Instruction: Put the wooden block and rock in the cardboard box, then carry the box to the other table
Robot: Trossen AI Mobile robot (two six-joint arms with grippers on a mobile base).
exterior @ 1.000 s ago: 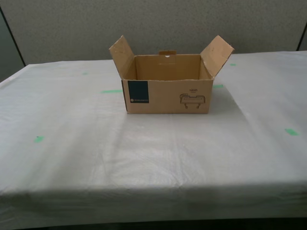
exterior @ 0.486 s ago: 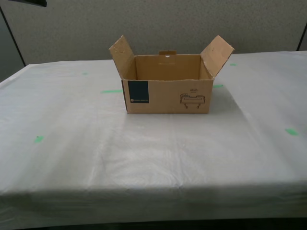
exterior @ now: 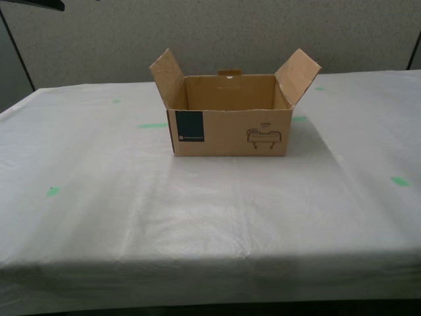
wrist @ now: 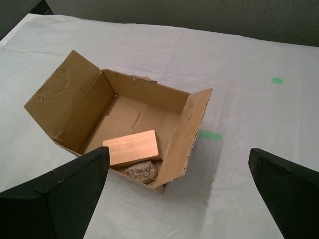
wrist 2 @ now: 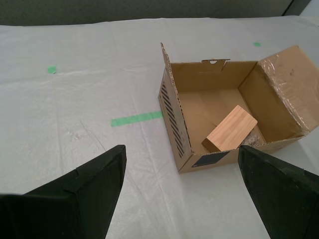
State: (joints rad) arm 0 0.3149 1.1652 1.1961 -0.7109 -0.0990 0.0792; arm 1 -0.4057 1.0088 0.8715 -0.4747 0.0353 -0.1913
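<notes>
Inside cardboard box [wrist: 75, 107]: wooden block [wrist: 131, 148], rock [wrist: 142, 172].

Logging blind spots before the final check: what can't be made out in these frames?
- Exterior view: the inside floor of the brown corrugated cardboard box is hidden by its front wall, so no contents show.
- Second wrist view: the grey-brown speckled rock is mostly hidden behind the light tan wooden block and the box wall.
- Exterior view: the small print on the dark blue label is too small to read.
- Both wrist views: my first tool and second tool are cut off by the frame edge.
</notes>
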